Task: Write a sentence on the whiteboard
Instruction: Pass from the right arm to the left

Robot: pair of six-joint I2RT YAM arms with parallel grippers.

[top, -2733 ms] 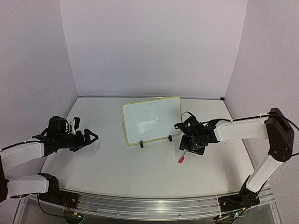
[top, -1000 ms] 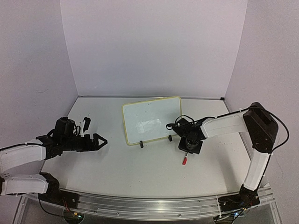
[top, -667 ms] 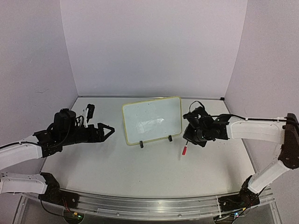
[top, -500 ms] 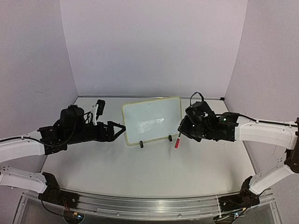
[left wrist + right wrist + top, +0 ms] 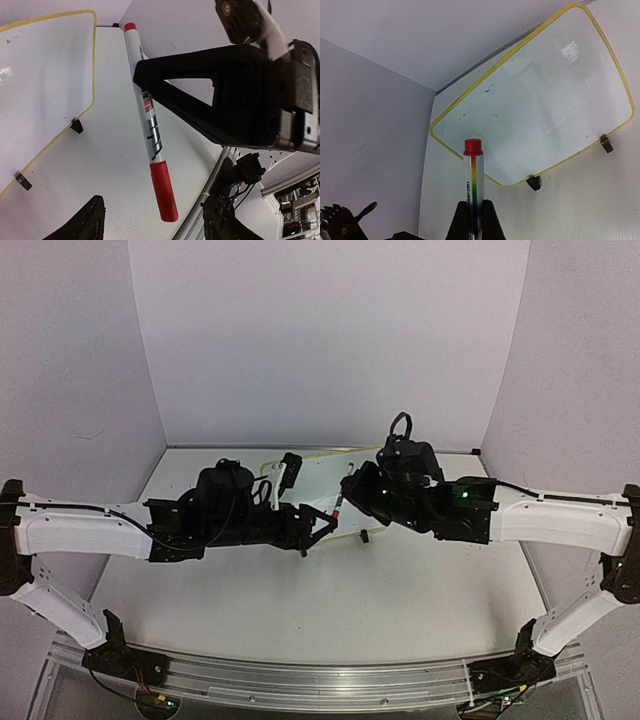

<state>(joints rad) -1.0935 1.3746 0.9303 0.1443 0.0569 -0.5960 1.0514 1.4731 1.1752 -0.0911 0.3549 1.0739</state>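
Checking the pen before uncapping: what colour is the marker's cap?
Red cap on the white marker; clearest in the left wrist view.

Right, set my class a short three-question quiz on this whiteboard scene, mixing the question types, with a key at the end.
1. Multiple choice: which fingers grip the marker? A) left B) right C) neither
2. True or false: a full sentence is already written on the whiteboard.
3. Fill in: the cap on the marker is ___ in colour.
Key: 1 B, the right fingers. 2 False, the whiteboard shows only a few stray marks. 3 red.
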